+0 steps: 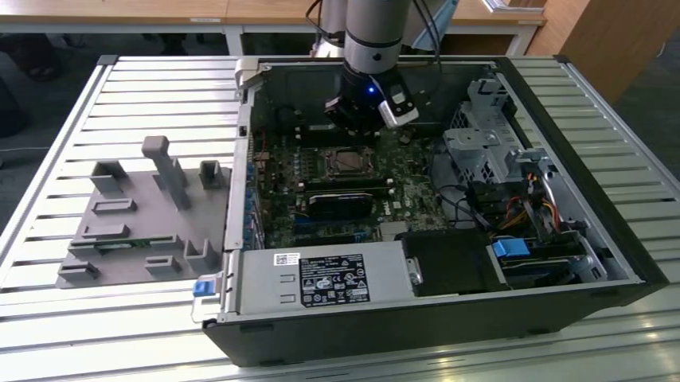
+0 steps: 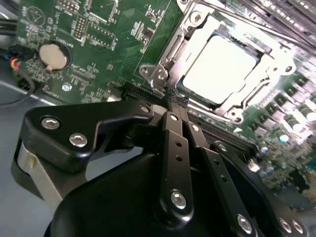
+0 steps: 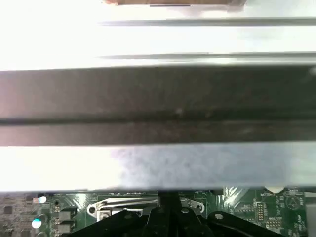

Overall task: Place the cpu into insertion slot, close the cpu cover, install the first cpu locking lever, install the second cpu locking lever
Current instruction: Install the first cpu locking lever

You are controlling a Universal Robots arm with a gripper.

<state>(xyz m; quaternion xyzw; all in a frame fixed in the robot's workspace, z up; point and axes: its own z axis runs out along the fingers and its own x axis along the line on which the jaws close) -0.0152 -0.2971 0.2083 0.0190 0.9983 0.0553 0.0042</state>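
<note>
Your gripper (image 2: 174, 101) has its two black fingers (image 2: 170, 143) pressed together with nothing between them; in the second wrist view their tips sit just at the near edge of the insertion slot (image 2: 163, 74), right of frame centre. The cpu (image 2: 219, 66) lies flat in that slot, upper right of the frame, its pale metal top glaring under the light. The cpu cover (image 2: 195, 37) is down around it, the chip showing through its square window. Whether the fingertips actually touch the socket frame, you cannot tell.

In the exterior view you see the gripper (image 1: 356, 127) reaching down into the open computer case (image 1: 425, 326), upper centre of the frame, with the cpu (image 1: 345, 161) just below it on the green motherboard (image 1: 279, 171). The case lies on a slatted metal table (image 1: 64, 318). At the lower left of the frame a grey fixture block (image 1: 138, 223) sits on the slats, right beside the case. A wooden desk edge (image 1: 159, 12) runs along the top.
</note>
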